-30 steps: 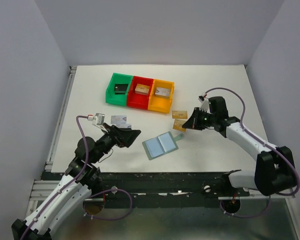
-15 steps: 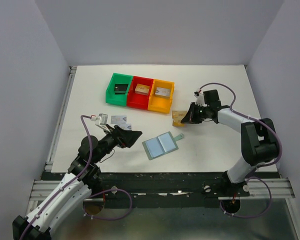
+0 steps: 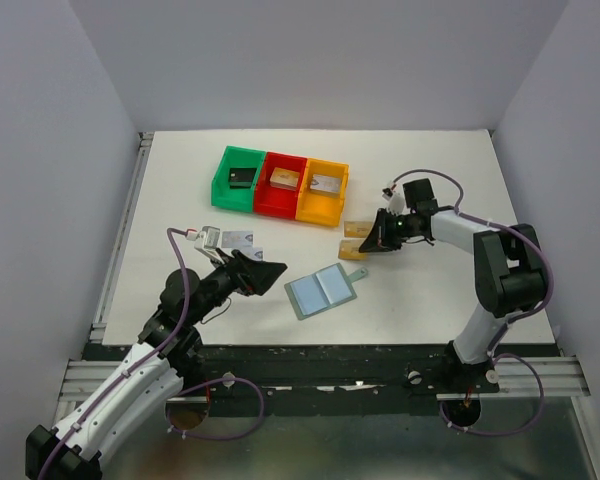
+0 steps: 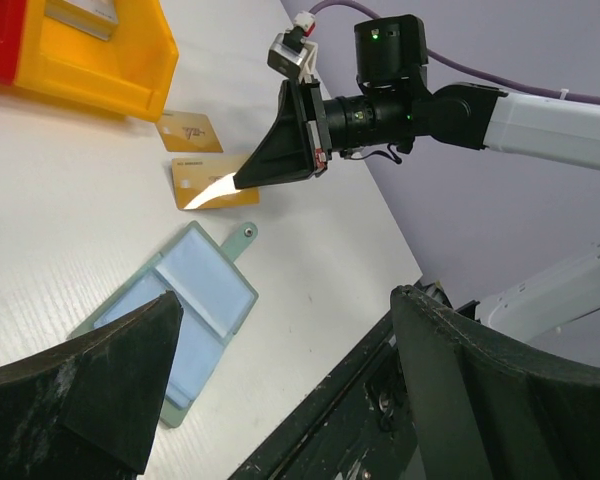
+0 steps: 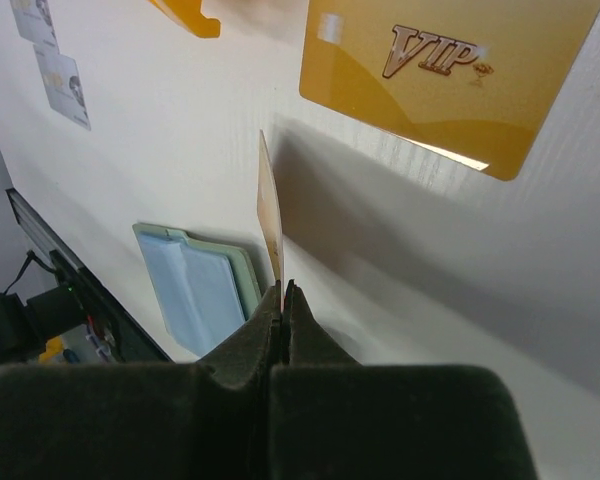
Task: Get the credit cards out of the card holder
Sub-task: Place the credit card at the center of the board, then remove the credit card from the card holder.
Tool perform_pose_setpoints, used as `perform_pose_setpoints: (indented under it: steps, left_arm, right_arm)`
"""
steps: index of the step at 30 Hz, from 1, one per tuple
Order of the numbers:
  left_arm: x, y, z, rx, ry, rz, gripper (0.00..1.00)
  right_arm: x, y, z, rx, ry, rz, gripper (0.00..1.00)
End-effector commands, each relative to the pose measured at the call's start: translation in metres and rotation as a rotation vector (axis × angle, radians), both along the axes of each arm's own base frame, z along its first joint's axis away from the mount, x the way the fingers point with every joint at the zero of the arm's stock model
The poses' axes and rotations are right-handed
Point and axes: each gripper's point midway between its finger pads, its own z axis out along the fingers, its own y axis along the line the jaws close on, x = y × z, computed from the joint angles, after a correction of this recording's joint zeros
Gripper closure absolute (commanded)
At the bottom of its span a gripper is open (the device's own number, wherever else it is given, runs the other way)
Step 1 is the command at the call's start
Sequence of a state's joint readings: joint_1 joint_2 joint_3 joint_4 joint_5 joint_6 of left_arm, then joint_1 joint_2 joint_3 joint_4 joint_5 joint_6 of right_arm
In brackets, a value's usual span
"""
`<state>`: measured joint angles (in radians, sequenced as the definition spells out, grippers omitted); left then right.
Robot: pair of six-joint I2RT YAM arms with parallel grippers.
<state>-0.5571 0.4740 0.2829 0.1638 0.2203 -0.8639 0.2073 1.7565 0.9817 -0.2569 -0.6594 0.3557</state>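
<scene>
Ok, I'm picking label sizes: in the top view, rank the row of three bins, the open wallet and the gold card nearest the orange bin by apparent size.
1. Largest: the row of bins.
2. Then the open wallet.
3. Smallest: the gold card.
Camera distance looks similar for all three.

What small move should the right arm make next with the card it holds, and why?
Probably lower a touch and open the jaws. The right gripper is shut on a gold card held close to the table, beside the VIP card lying flat and clear of the open card holder.
</scene>
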Motion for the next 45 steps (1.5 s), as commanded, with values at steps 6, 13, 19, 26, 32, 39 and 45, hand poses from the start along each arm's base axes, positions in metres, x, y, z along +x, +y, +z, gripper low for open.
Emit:
perform_pose_setpoints:
  steps: [6,13,19,26,32,39,45]
  left_arm:
    - [-0.002,-0.002,-0.001,0.002,-0.016,-0.025,0.04]
    - [-0.002,-0.004,-0.004,0.009,-0.009,-0.034,0.04]
    - [-0.002,-0.004,-0.004,0.013,-0.007,-0.038,0.04]
    - [-0.002,-0.005,-0.005,0.021,0.000,-0.036,0.03]
    - [0.006,0.003,-0.019,0.059,0.044,0.025,0.01]
    - [0.016,0.026,-0.040,0.061,0.177,0.191,0.01]
    - [0.006,0.020,-0.051,0.025,0.181,0.140,0.01]
  right_arm:
    - [-0.001,-0.016,-0.007,-0.033,0.058,-0.036,0.90]
    - [0.000,-0.019,-0.010,-0.042,0.073,-0.043,0.76]
    - [0.001,-0.028,-0.010,-0.069,0.074,-0.081,0.66]
    - [0.005,-0.057,0.008,-0.169,-0.010,-0.201,0.57]
    - [-0.013,-0.050,0.052,-0.169,-0.158,-0.193,0.53]
    - [-0.058,-0.031,0.037,-0.256,-0.226,-0.087,0.43]
    - [-0.071,-0.031,0.007,-0.254,-0.174,-0.091,0.41]
